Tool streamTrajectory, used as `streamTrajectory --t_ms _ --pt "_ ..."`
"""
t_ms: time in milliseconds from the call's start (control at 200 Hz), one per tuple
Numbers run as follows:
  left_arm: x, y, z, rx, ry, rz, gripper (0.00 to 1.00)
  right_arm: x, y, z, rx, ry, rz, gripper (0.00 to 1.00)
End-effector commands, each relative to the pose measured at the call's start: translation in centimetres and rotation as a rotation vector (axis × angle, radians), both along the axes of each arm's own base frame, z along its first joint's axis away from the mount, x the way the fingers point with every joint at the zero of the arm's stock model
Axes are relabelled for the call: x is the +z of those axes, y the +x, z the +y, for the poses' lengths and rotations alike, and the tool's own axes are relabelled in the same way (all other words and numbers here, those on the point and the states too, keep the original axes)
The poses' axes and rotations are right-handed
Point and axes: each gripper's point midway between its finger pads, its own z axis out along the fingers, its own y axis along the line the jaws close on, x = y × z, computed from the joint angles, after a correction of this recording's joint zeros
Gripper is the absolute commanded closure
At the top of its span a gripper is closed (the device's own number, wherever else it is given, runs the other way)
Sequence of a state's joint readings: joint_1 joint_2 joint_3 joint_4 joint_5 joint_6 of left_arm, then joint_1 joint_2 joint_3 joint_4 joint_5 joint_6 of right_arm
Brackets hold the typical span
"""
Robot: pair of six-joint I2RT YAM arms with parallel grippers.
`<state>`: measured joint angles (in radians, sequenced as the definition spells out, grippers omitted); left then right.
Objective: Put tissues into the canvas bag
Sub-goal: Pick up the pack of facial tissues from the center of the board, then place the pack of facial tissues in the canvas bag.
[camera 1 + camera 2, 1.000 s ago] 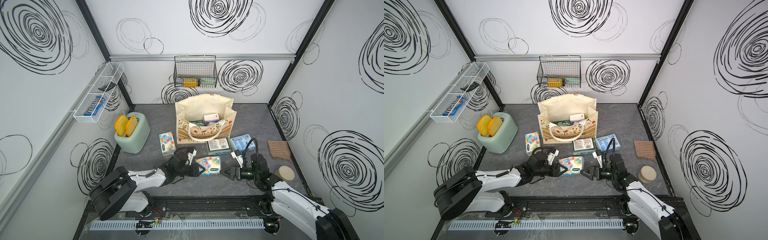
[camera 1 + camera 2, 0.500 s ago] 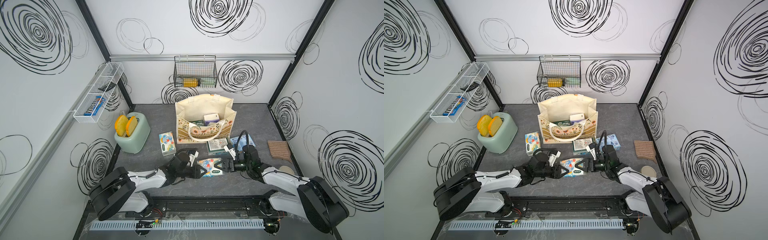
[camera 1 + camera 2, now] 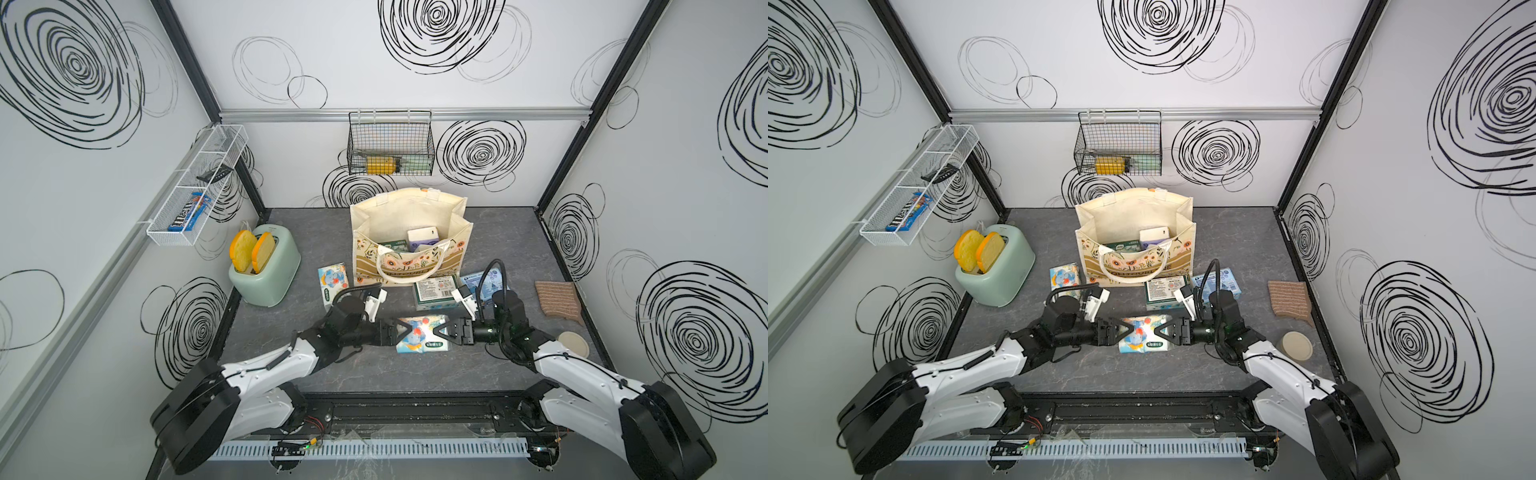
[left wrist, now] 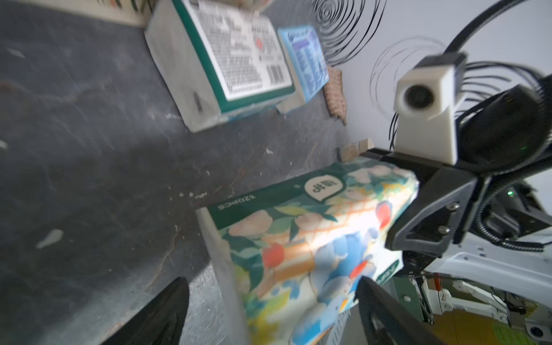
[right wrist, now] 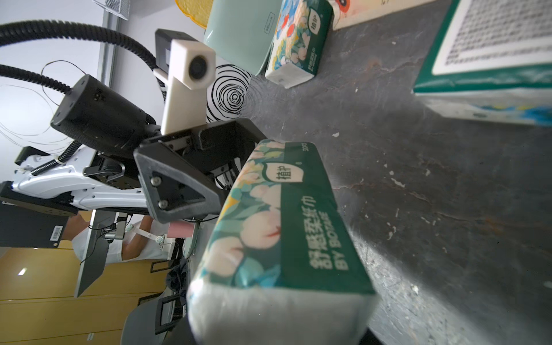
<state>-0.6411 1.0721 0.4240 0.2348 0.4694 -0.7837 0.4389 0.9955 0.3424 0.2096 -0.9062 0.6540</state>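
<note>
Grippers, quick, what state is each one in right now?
Left gripper: open, jaws spread around one end of the elephant-print tissue pack, not clamping it.
Right gripper: closed on the pack's other end, holding it.

toaster (image 3: 268,272) left, striped cloth (image 3: 557,296) right, wire basket (image 3: 390,139) behind.

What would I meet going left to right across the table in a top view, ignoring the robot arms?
First the mint toaster → elephant-print tissue pack → canvas bag → light blue tissue pack → brown striped cloth.
</note>
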Motion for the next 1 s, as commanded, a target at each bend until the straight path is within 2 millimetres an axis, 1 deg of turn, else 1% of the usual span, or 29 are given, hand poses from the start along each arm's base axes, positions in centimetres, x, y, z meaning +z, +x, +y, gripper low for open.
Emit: streamTrajectory --t_ms 0,10,15,20,40,45,55,60,75,85,135,180,225,285,340,415,475,550,595,630,670,751,871,911,951,956,966,976,996 --pt "5.0 0.8 2.6 0.038 -0.016 -0.119 0.04 4.3 1.4 -0.9 -0.019 -0.001 -0.138 0.5" --pt "5.3 0.9 3.0 0.044 -0.015 -0.129 0.03 4.7 1.5 -1.0 -0.024 0.001 -0.151 0.5" --pt "5.5 0.9 3.1 0.046 -0.014 -0.134 0.03 5.4 1.7 -1.0 -0.028 0.004 -0.169 0.5" --pt "5.6 0.9 3.3 0.05 -0.011 -0.138 0.03 5.4 1.7 -1.0 -0.028 0.004 -0.169 0.5" --pt "6.1 0.9 3.9 0.062 -0.01 -0.157 0.01 6.5 2.0 -1.2 -0.039 0.015 -0.201 0.5" --pt "6.2 0.9 4.0 0.064 -0.007 -0.158 0.01 7.2 2.2 -1.2 -0.044 0.02 -0.219 0.5" --pt "6.5 0.9 4.3 0.068 -0.007 -0.166 0.01 7.9 2.3 -1.3 -0.048 0.024 -0.233 0.5" --pt "6.6 0.9 4.5 0.071 -0.006 -0.171 0.01 7.9 2.3 -1.3 -0.048 0.024 -0.233 0.5" --pt "7.0 0.8 4.8 0.074 -0.007 -0.184 0.01 9.0 2.6 -1.4 -0.053 0.032 -0.258 0.5" --pt "7.1 0.8 5.1 0.077 -0.003 -0.187 0.01 9.9 2.8 -1.4 -0.056 0.039 -0.279 0.5" --pt "7.9 0.5 6.1 0.079 0.005 -0.206 0.01 13.4 3.2 -1.3 -0.043 0.067 -0.339 0.5" --pt "8.3 0.3 6.9 0.082 0.018 -0.215 0.02 16.2 3.6 -1.0 -0.023 0.089 -0.382 0.49" --pt "8.8 0.2 7.5 0.088 0.025 -0.221 0.02 18.9 4.0 -0.7 -0.013 0.113 -0.428 0.49" --pt "10.2 -0.6 7.5 0.053 -0.01 -0.255 0.02 22.4 5.0 -0.5 -0.023 0.138 -0.498 0.48" --pt "11.7 -1.4 7.3 0.02 -0.042 -0.299 0.02 24.9 6.6 -0.3 -0.046 0.135 -0.546 0.48" --pt "13.5 -2.4 7.4 -0.016 -0.048 -0.377 0.02 27.0 9.9 0.2 -0.078 0.091 -0.595 0.48" --pt "14.6 -3.0 7.7 -0.026 -0.034 -0.438 0.01 27.0 13.1 0.7 -0.122 0.021 -0.622 0.48" --pt "15.5 -3.5 7.7 -0.039 -0.049 -0.506 0.01 25.9 17.3 1.0 -0.173 -0.067 -0.616 0.48" --pt "15.7 -3.9 7.5 -0.055 -0.072 -0.535 0.01 25.3 19.4 1.3 -0.181 -0.112 -0.604 0.48" --pt "15.6 -4.1 7.6 -0.044 -0.09 -0.52 0.01 24.8 20.8 1.6 -0.185 -0.144 -0.586 0.48" --pt "15.8 -4.3 7.7 -0.037 -0.099 -0.531 0.01 24.3 22.1 1.9 -0.183 -0.173 -0.57 0.47" --pt "16.3 -4.7 7.8 -0.037 -0.104 -0.556 0.01 23.7 23.7 2.6 -0.174 -0.187 -0.553 0.46" --pt "15.8 -4.4 7.7 -0.034 -0.107 -0.537 0.02 23.0 24.8 3.7 -0.152 -0.181 -0.523 0.44" --pt "15.9 -4.4 7.7 -0.032 -0.105 -0.539 0.02 22.5 25.1 4.0 -0.141 -0.187 -0.513 0.39" --pt "15.8 -4.4 7.7 -0.032 -0.105 -0.538 0.02 22.0 25.3 4.3 -0.127 -0.198 -0.504 0.29" --pt "15.8 -4.4 7.7 -0.032 -0.105 -0.539 0.02 22.0 25.3 4.3 -0.127 -0.198 -0.504 0.29" --pt "15.8 -4.4 7.7 -0.032 -0.105 -0.54 0.01 21.9 25.4 4.3 -0.125 -0.206 -0.501 0.24" --pt "15.8 -4.4 7.7 -0.032 -0.105 -0.54 0.02 21.9 25.4 4.4 -0.124 -0.207 -0.501 0.23" --pt "15.8 -4.4 7.7 -0.033 -0.106 -0.54 0.02 21.8 25.5 4.3 -0.124 -0.217 -0.499 0.13"
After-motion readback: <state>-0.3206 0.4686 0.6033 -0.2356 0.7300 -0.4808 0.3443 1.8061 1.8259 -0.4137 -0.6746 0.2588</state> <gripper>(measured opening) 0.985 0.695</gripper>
